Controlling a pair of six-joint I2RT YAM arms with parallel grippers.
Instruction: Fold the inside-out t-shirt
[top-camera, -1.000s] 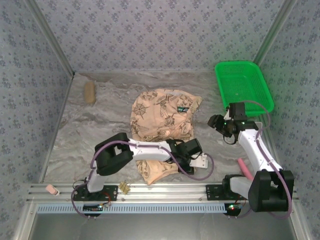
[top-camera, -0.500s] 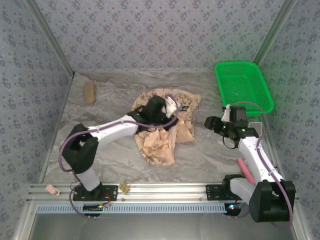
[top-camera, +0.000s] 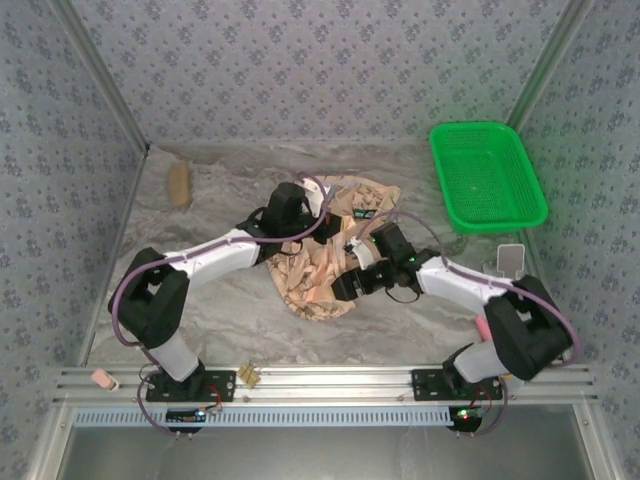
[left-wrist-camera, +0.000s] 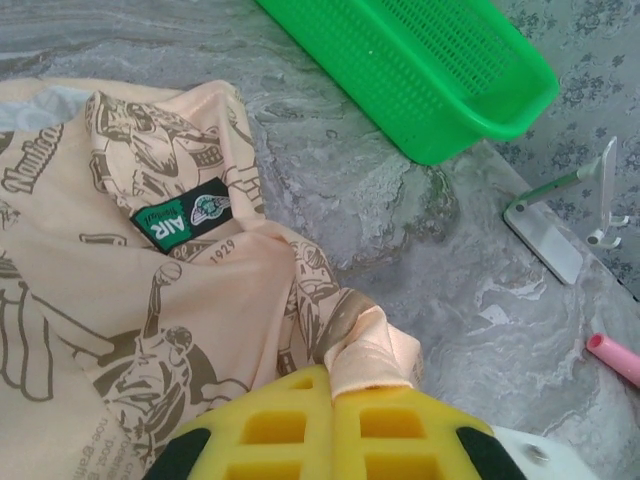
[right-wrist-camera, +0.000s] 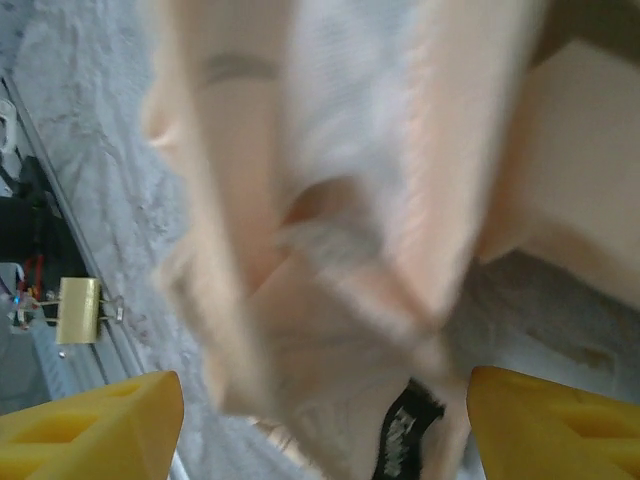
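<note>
Inside-out t-shirt (top-camera: 312, 282): bunched in a crumpled heap around the middle of the marbled grey table (top-camera: 215, 310), well away from every edge. Brown prints show on the upper folds. The dark neck label (left-wrist-camera: 186, 215) faces up near the heap's far end.

Left gripper (left-wrist-camera: 334, 388): at the far side of the heap, with its arm reaching in from the near left corner. The yellow fingers are pressed together, and a small fold of the shirt's pale edge is pinched between their tips. In the wrist view the rest of the cloth spreads to the left of the jaws and beneath them.

Right gripper (right-wrist-camera: 320, 430): against the right side of the heap, low over the surface. The jaws stand wide apart. Blurred folds of pale cloth hang just ahead of the fingertips and between them, and nothing is clamped.

Green basket (top-camera: 487, 175): far right corner, well apart from the shirt.

Clear stand (left-wrist-camera: 570, 215) and pink stick (left-wrist-camera: 615, 357): near the right edge.

Binder clip (right-wrist-camera: 80, 310): at the near edge.
</note>
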